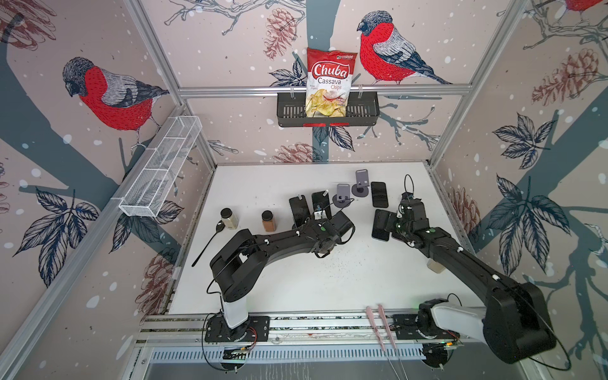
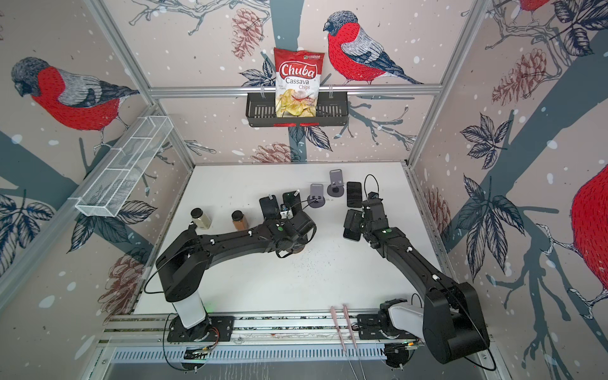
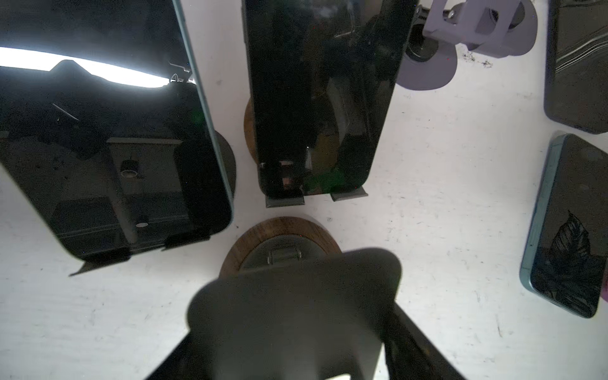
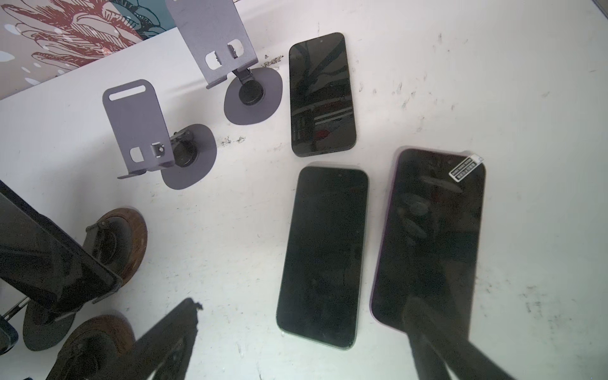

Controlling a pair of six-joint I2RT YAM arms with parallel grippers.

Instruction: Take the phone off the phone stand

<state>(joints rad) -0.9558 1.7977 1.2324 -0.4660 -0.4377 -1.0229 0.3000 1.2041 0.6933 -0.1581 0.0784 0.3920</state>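
Left gripper point(image 3: 296, 329): jaws closed onto a matte grey plate point(image 3: 296, 296) at lower centre of the left wrist view. The plate rises from the wood-based stand point(image 3: 316, 230) just above it. It has the same tone as the hinge and no gloss, so I read it as that stand's bare top, not a phone. It is blurred, so this is not certain.

Phones on stands:
- Mid phone point(image 3: 319, 98) is at upper centre, straight beyond the gripper. Its long axis runs up the frame, it leans away, and its foot sits on two lips.
- Side phone point(image 3: 115, 148) is at upper left, with the same lean, just beside it.

The left arm is clearly nearer. The right gripper point(image 4: 304, 306) hangs with jaws wide apart over the flat phones point(image 4: 322, 256), well apart from these stands.

Room: the gap between the two standing phones is narrow, and a purple stand point(image 3: 427, 65) crowds the mid phone's upper right. Bare table point(image 3: 444, 230) lies at right and lower left.

Judgement: the clear way out is up and back toward the arm, gripping across the short axis.
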